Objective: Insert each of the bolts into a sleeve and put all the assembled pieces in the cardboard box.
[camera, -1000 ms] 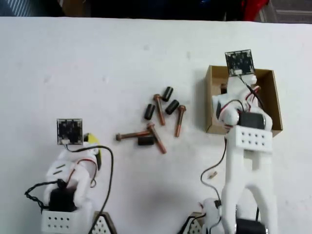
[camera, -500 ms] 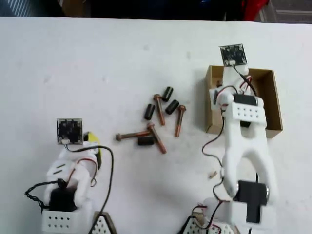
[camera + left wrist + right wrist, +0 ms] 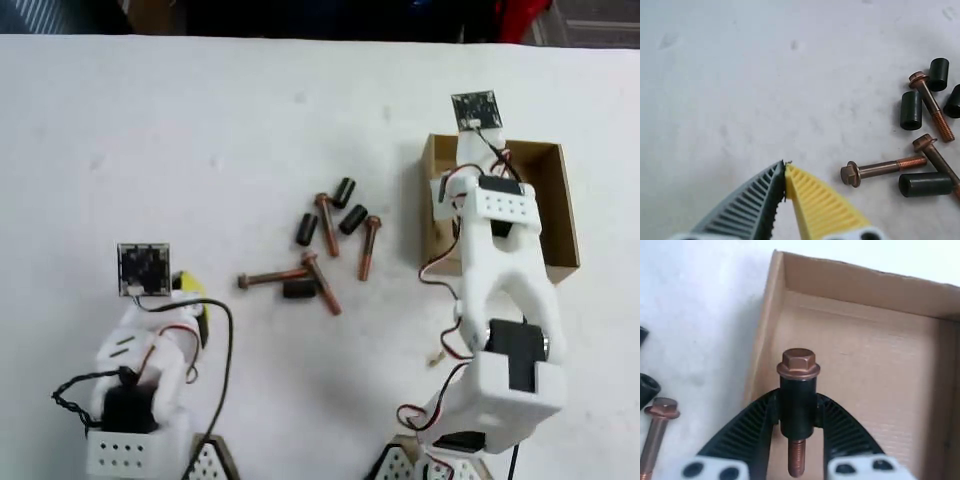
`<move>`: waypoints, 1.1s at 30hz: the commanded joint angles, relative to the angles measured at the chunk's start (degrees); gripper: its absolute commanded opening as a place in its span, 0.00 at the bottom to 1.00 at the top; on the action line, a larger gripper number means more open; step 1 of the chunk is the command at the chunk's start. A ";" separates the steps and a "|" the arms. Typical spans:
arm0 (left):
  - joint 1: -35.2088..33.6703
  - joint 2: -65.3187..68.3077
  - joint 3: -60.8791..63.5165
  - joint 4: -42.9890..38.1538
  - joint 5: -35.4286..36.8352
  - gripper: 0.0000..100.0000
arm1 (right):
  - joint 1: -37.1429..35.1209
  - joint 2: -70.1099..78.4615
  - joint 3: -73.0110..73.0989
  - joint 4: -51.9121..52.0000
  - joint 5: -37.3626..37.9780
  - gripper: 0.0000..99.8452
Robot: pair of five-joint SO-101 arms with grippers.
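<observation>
The right gripper hangs over the open brown cardboard box, just inside the box wall that faces the loose parts. Its black ribbed fingers are clenched from both sides on a short black cylindrical sleeve. A copper-coloured hex-head metal bolt runs through that sleeve. Its flanged head sits on the sleeve end nearer the box's far wall, and its threaded tip pokes out of the other end between the fingers. In the high view the right arm stretches over the box's near edge and covers much of the box's inside. On the white table beside the box, on the side toward the left arm, four loose bolts and four loose sleeves lie in a cluster, all outside the box. One of these sleeves lies just beside two bolts at the end of the cluster farthest from the box. The left gripper sits well apart from the box, beyond that cluster, low over the table. Its grey finger and yellow finger are pressed together at the tips, closed on themselves.
</observation>
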 commanded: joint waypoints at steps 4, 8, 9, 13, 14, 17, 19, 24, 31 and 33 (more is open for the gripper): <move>-0.66 -0.48 -0.62 -1.85 -0.53 0.02 | 0.84 1.01 -3.96 -1.27 1.05 0.02; -0.66 -0.48 -0.53 -1.76 -0.53 0.02 | 0.66 2.15 -3.96 -1.27 1.05 0.03; -0.66 -0.48 -0.53 -1.76 -0.53 0.02 | 0.66 2.42 -3.96 -1.27 1.05 0.05; -0.66 -0.48 -0.53 -1.76 -0.53 0.02 | 0.66 4.35 -3.87 -1.27 1.05 0.11; -0.66 -0.48 -0.53 -1.76 -0.53 0.02 | 0.66 4.88 -3.87 -1.45 1.05 0.11; -0.66 -0.48 -0.53 -1.67 -0.53 0.02 | 0.66 5.58 -3.87 -1.63 1.05 0.11; -0.66 -0.48 -0.53 -1.67 -0.53 0.02 | 0.66 5.41 -3.87 -1.63 1.05 0.11; -0.57 -0.48 1.58 -3.78 -0.53 0.02 | 1.01 2.07 -5.27 0.04 0.70 0.11; -0.57 -0.48 2.20 -4.75 -0.53 0.02 | 0.66 -10.33 -5.63 5.67 0.70 0.11; -0.57 -0.48 2.20 -4.75 -0.53 0.02 | 0.57 -13.58 -5.63 7.78 0.70 0.11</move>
